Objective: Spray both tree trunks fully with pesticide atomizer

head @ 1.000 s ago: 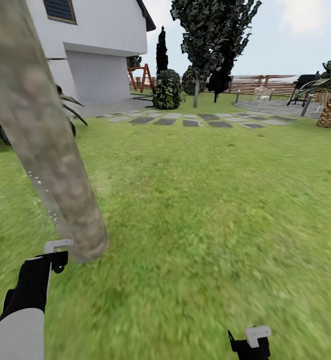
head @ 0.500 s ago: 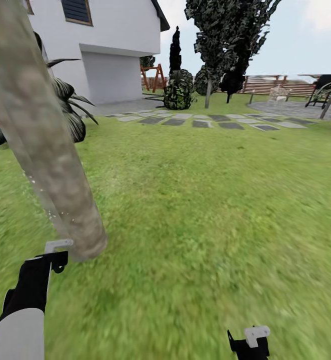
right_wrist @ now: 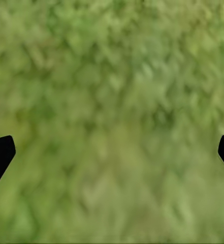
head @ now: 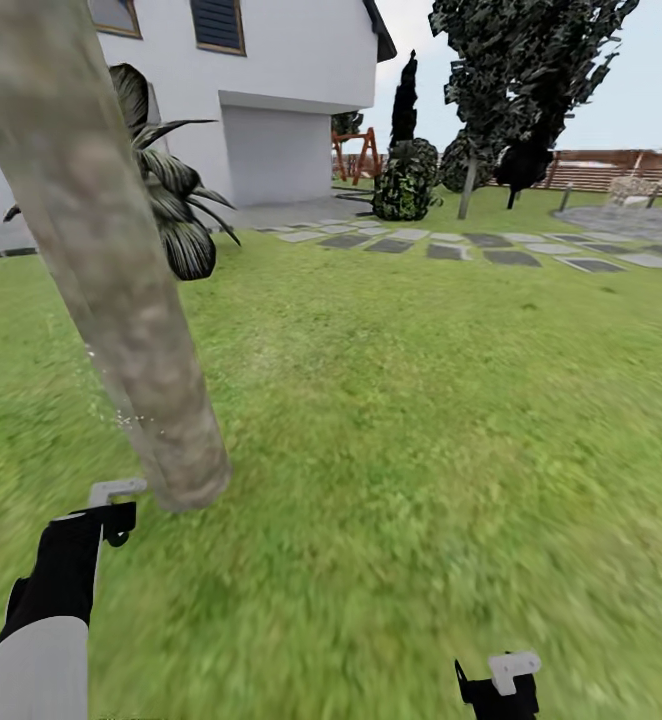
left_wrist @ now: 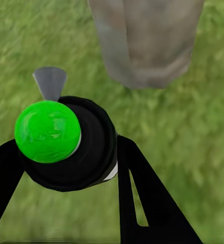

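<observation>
Close in front of the robot, at its left side, a tree trunk [head: 121,290] rises from the lawn [head: 421,400]; it is pale grey-brown and mottled, and it looks tilted in the head view. Small white specks lie on the trunk's lower part. The left gripper [left_wrist: 66,168] holds the pesticide atomizer [left_wrist: 71,145], and its black fingers [left_wrist: 142,198] are clamped on the dark round body, one on each side. In the left wrist view the atomizer has a bright green ball on it and a small grey nozzle that points up past the left of the trunk, which is near but apart from it. In the head view the left arm [head: 56,590] is low at the left, with the gripper's own grey bracket just beside the foot of the trunk. The right gripper [right_wrist: 112,152] hangs over bare grass with its fingers [right_wrist: 0,155] wide apart and nothing between them. Farther back stand a white house [head: 271,90], a spiky dark plant [head: 176,200], grey stepping stones [head: 471,245], dark narrow trees [head: 531,80] and a brown slat fence [head: 621,170].
</observation>
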Motion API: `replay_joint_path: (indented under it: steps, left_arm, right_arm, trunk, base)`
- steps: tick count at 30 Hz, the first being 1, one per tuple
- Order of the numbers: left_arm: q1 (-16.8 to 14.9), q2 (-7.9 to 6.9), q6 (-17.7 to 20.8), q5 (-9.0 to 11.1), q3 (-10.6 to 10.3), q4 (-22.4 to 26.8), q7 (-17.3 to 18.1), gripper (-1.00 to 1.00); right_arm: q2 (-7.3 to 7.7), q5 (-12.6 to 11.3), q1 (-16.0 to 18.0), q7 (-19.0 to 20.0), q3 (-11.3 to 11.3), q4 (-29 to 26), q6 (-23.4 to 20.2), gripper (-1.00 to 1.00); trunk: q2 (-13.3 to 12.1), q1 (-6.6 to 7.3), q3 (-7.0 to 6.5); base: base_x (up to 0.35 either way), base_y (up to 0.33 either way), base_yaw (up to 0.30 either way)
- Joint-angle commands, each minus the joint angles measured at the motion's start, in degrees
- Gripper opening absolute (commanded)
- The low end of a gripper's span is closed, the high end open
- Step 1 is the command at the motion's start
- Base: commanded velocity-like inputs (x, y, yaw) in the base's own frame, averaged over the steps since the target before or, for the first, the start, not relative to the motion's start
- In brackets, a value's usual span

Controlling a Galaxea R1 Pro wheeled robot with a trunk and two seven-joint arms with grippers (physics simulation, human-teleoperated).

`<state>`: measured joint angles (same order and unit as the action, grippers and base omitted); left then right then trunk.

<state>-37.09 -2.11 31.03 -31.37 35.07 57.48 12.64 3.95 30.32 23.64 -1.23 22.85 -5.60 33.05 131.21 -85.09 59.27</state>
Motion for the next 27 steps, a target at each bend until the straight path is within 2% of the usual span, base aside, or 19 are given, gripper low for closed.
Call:
replay_joint_path:
  steps: [1, 16, 27]
  left_arm:
    - [0.00, 0.00, 0.00, 0.00, 0.00, 0.00, 0.02, -1.00]
    - [0.00, 0.01, 0.00, 0.00, -0.02, 0.00, 0.02, -1.00]
    - [0.02, 0.01, 0.00, 0.03, -0.09, 0.00, 0.02, -1.00]
  right_arm:
    - [0.00, 0.00, 0.00, 0.00, 0.00, 0.02, 0.00, 1.00]
    - [0.00, 0.00, 0.00, 0.00, 0.00, -0.01, 0.00, 1.00]
    - [0.00, 0.00, 0.00, 0.00, 0.00, 0.03, 0.00, 1.00]
  trunk:
    - [0.00, 0.00, 0.00]
    - [0.00, 0.00, 0.00]
    - [0.00, 0.00, 0.00]
  base:
    - [0.146, -0.256, 0.276]
    - [0.161, -0.256, 0.039]
    - [0.162, -0.256, 0.257]
